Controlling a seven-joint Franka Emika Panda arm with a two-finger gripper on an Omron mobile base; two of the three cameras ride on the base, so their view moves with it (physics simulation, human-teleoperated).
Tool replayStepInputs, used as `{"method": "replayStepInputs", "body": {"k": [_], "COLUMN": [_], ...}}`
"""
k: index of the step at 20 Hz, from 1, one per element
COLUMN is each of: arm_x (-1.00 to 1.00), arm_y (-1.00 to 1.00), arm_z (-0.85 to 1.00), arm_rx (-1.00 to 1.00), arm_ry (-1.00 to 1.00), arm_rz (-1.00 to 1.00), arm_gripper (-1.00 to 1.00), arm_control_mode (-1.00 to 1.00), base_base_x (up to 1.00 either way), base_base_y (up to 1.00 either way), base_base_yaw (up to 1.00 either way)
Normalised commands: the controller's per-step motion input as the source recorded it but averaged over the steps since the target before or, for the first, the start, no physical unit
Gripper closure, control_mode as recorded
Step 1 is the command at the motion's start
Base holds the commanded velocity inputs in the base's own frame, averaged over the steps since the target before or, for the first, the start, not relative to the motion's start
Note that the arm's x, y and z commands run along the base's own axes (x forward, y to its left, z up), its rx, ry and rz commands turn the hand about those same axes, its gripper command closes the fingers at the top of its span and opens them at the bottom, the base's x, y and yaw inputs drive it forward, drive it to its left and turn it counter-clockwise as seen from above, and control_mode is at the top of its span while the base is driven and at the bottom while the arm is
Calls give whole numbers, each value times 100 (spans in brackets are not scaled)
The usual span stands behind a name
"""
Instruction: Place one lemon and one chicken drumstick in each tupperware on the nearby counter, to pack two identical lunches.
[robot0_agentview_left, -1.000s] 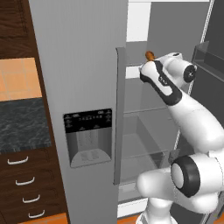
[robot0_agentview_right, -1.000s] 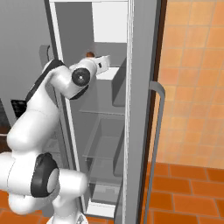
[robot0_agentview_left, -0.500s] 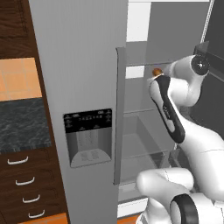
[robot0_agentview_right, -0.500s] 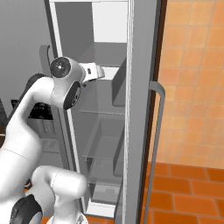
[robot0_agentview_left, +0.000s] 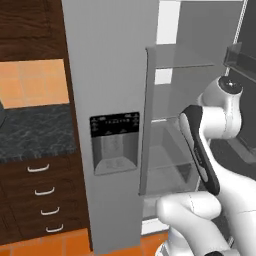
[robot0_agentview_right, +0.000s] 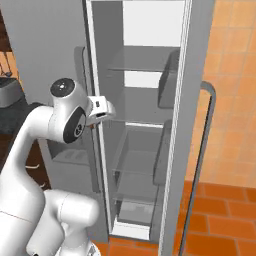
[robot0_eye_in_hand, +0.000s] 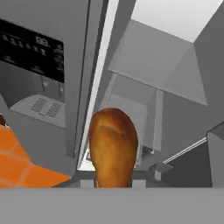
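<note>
Tool (robot0_eye_in_hand: 113, 183) gripping chicken drumstick (robot0_eye_in_hand: 113, 146), hanging beside open fridge (robot0_agentview_right: 150, 125). Worktop (robot0_agentview_left: 35, 132) lying well left. Judging: first pick done; carrying and all placements remaining.

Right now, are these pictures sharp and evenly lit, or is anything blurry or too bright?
Hand view: the reddish-brown chicken drumstick looms large and soft-edged between the gripper tips, and the open grey fridge's back wall glows nearly white. Left base view: flat, even light, with the black dispenser panel lettering too smeared to read. Right base view: soft, with faint shadows.
</note>
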Motion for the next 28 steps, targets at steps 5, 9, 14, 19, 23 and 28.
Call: {"method": "replayStepInputs", "body": {"k": [5,9,14,19,23,28], "arm_x": [0,0,0,0,0,0], "arm_y": [0,0,0,0,0,0], "arm_z": [0,0,0,0,0,0], "arm_rx": [0,0,0,0,0,0], "arm_ry": [0,0,0,0,0,0], "arm_rz": [0,0,0,0,0,0], "arm_gripper": [100,100,100,100,100,100], "arm_control_mode": [100,100,100,100,100,100], "base_base_x": [-74,-20,1,38,49,70], "base_base_y": [100,100,100,100,100,100], "base_base_yaw": [12,8,5,0,-1,-7]}}
